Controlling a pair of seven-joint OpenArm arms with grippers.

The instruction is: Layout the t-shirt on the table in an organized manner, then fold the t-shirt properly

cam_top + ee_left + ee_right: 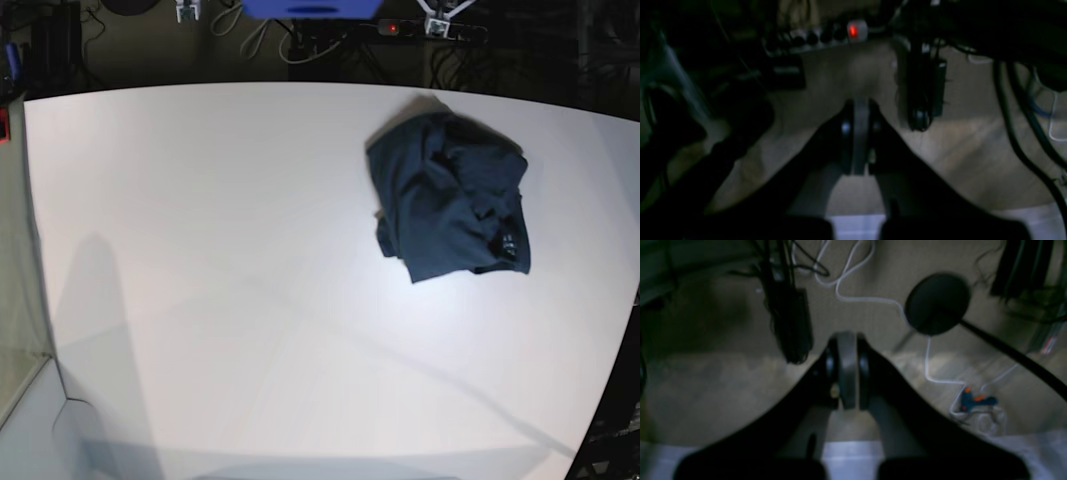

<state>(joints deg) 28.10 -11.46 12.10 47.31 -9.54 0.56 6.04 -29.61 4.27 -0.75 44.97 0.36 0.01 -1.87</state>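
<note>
Two black fingers of the left gripper (856,133) press together on nothing in the left wrist view, hanging over a tan floor past the white table's edge (857,226), near a power strip with a red light (853,30). Likewise, in the right wrist view the right gripper (847,370) is pressed together and empty above floor cables. Seen from the base, the crumpled dark navy-blue cloth t-shirt (450,200) lies bunched on the large white smooth table (220,260), toward its far right part, with the tips of both grippers just in sight at the top edge.
</note>
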